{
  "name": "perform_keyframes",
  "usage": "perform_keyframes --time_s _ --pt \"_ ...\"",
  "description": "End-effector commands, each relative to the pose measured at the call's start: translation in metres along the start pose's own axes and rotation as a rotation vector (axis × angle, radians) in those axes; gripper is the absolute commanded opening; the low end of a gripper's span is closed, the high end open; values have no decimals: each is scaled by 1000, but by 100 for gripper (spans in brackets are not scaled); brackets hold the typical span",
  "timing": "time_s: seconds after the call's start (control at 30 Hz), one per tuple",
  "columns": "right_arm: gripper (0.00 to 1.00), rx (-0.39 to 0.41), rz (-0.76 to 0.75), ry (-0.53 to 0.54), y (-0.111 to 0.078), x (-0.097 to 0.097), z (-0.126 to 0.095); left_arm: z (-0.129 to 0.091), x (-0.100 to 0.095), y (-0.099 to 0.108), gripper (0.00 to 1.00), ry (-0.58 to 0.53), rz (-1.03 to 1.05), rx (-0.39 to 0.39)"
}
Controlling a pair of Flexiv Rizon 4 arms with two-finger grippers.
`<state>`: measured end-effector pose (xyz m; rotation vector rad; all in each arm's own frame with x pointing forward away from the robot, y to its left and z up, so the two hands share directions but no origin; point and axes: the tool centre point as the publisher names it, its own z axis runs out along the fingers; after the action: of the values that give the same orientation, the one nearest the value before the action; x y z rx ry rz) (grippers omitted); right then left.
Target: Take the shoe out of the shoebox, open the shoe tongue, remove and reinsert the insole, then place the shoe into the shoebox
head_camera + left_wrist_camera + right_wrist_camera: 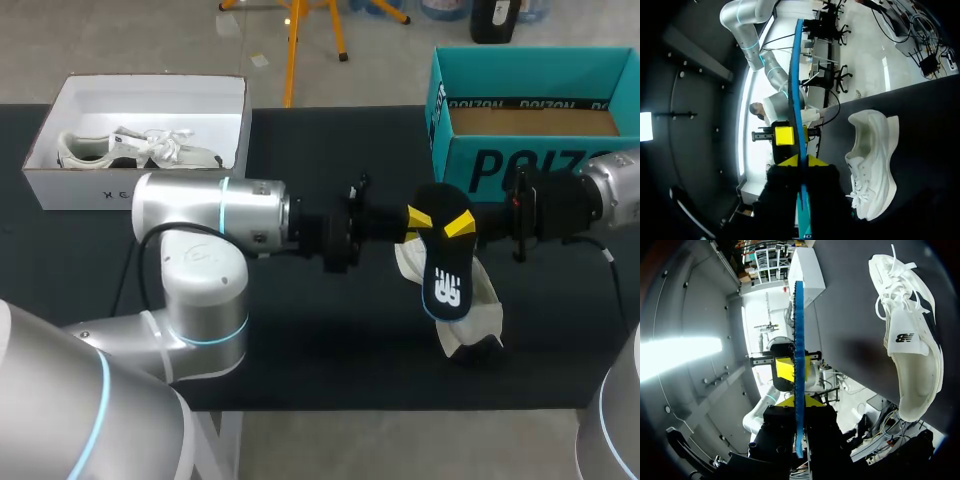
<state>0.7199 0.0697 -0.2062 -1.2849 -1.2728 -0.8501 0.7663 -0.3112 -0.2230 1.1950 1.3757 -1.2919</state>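
head view shows both arms meeting over the middle of the surface (pixel 300 350), the left tool (pixel 418 218) and right tool (pixel 460 226) each pinched narrow on the toe end of the black insole (pixel 445 280). both wrist views see it edge-on between their own yellow tips. two grips on one end probably mean a handover, or steadying before it goes back in.

the shoe (pixel 485 300) stands upright on the surface right under the hanging insole. its tongue is pulled back and its mouth is open, so the insole could be fed straight down.

a white box (pixel 150 85) sits well off to the left with a second shoe (pixel 135 148) in it. a teal box (pixel 530 160) stands just behind the right arm. i judge that box could crowd the right arm's wrist if it swings back.
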Motion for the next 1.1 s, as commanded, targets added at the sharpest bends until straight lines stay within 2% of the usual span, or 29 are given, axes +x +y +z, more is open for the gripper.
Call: perform_keyframes --time_s 0.03,0.13,0.17,0.2,0.23,0.4,0.57,0.67,0.73,0.77,1.1 --pt "0 -2 1 -1 -1 0 2 8 -1 0 0 -5 4 7" --pt "0 -2 1 -1 -1 0 2 8 -1 -4 0 -13 -1 14" --pt "26 -2 1 -1 -1 0 2 7 -1 -5 0 -13 -2 14" --pt "100 -2 1 -1 -1 0 2 6 -1 -6 0 -14 -4 15" --pt "100 -2 1 -1 -1 0 2 4 0 -7 0 -10 -6 14" --pt "100 -113 -47 -27 -9 -11 -38 -6 2 -9 0 -23 -35 28" --pt "100 -202 -137 -140 -23 -8 -69 -15 4 -7 0 -28 -53 37" --pt "100 -186 -237 -149 -29 -8 -83 -18 4 -6 0 -33 -64 44" --pt "100 -159 -278 -261 -32 -7 -89 -20 3 -6 0 -33 -72 48" --pt "100 -153 -269 -281 -33 -8 -91 -20 3 -6 0 -30 -72 47" --pt "100 -153 -269 -281 -33 -8 -91 -11 8 -10 0 14 -100 46"
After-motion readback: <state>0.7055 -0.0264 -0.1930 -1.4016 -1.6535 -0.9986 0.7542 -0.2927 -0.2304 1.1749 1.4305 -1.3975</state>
